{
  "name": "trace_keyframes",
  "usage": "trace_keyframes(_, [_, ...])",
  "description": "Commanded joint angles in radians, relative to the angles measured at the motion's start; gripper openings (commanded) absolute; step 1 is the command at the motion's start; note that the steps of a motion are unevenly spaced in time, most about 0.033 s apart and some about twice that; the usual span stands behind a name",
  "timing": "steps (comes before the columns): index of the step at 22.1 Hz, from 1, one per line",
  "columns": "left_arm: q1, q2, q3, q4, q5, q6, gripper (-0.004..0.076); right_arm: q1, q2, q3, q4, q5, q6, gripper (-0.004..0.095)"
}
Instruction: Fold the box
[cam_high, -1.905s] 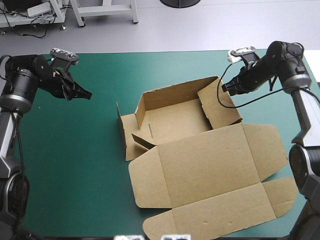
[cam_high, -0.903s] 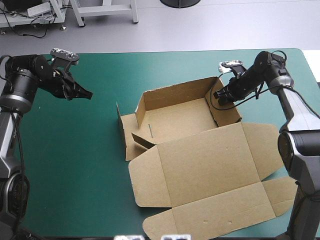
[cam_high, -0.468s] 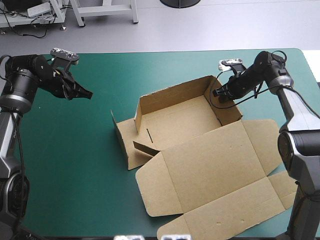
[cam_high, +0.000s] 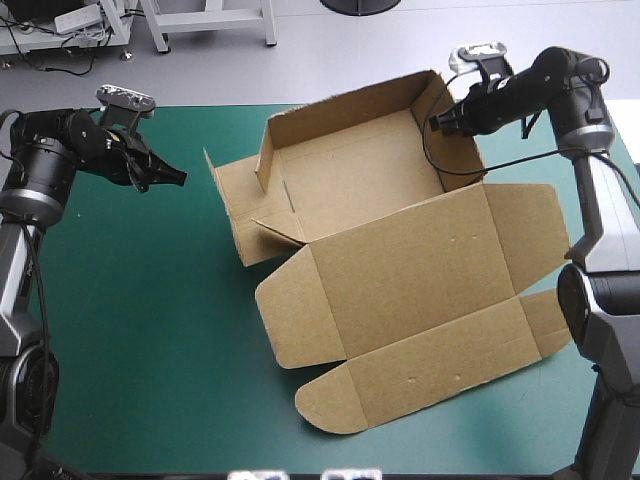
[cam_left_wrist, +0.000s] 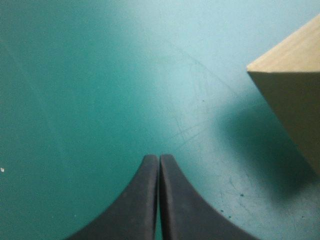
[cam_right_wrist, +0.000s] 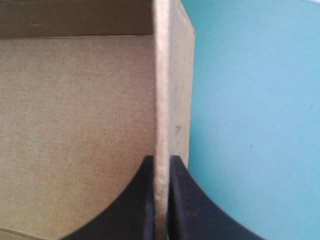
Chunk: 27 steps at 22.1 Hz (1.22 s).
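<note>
Bright, even light from above, faint soft shadows on the cover (cam_high: 140, 330) under the box (cam_high: 400, 290), in the left wrist view a pale sheen ahead of the left gripper (cam_left_wrist: 159, 162) — a darker shadow beside the box corner, its far inner wall shaded.

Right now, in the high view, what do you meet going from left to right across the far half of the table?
left gripper, shut and empty → box's left flap → box's tray floor → right gripper, shut on the tray's right wall
</note>
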Motion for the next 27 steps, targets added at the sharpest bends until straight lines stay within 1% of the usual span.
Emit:
trace_keyframes(1, [0.003,-0.043,-0.024,-0.012,-0.092,-0.022,-0.0006,0.002,-0.098,-0.119,0.013,0.014,0.042,-0.0023])
trace_keyframes(4, [0.018,-0.043,-0.024,-0.025,-0.137,-0.052,-0.0005,0.002,-0.135,-0.18,-0.004,0.014,0.06,-0.0024])
trace_keyframes(6, [0.038,-0.043,-0.024,-0.064,-0.144,-0.054,-0.0005,0.002,-0.162,-0.206,-0.009,0.014,0.066,-0.0023])
trace_keyframes(10, [0.096,-0.043,-0.024,-0.17,-0.163,-0.054,-0.0004,0.002,-0.217,-0.227,-0.065,0.014,0.075,-0.0023])
trace_keyframes(12, [0.148,-0.043,-0.024,-0.29,-0.169,-0.021,-0.0004,0.002,-0.263,-0.227,-0.075,0.014,0.086,-0.0023])
trace_keyframes(13, [0.175,-0.043,-0.024,-0.418,-0.169,0.028,-0.0004,0.002,-0.296,-0.227,-0.075,0.014,0.09,-0.0023])
trace_keyframes(14, [0.186,-0.043,-0.024,-0.488,-0.167,0.058,-0.0004,0.002,-0.307,-0.227,-0.073,0.014,0.092,-0.0023])
trace_keyframes(15, [0.197,-0.043,-0.024,-0.615,-0.155,0.116,-0.0004,0.002,-0.327,-0.227,-0.066,0.014,0.092,-0.0024])
trace_keyframes(16, [0.199,-0.043,-0.024,-0.661,-0.142,0.136,-0.0004,0.002,-0.335,-0.227,-0.063,0.012,0.092,-0.0024])
trace_keyframes(18, [0.199,-0.043,-0.024,-0.83,-0.064,0.223,-0.0005,0.002,-0.362,-0.227,-0.052,0.002,0.099,-0.0024])
trace_keyframes(21, [0.199,-0.043,-0.024,-1.029,0.013,0.271,-0.0005,0.002,-0.366,-0.227,-0.039,-0.003,0.106,-0.0023])
trace_keyframes(22, [0.199,-0.043,-0.024,-1.093,0.06,0.287,-0.0005,0.002,-0.366,-0.227,-0.035,-0.003,0.11,-0.0024])
trace_keyframes(25, [0.188,-0.043,-0.024,-1.174,0.162,0.314,-0.0006,0.002,-0.366,-0.227,-0.031,-0.01,0.11,-0.0023])
trace_keyframes(27, [0.161,-0.045,-0.024,-1.176,0.177,0.321,-0.0006,0.002,-0.364,-0.227,-0.031,-0.01,0.108,-0.0023])
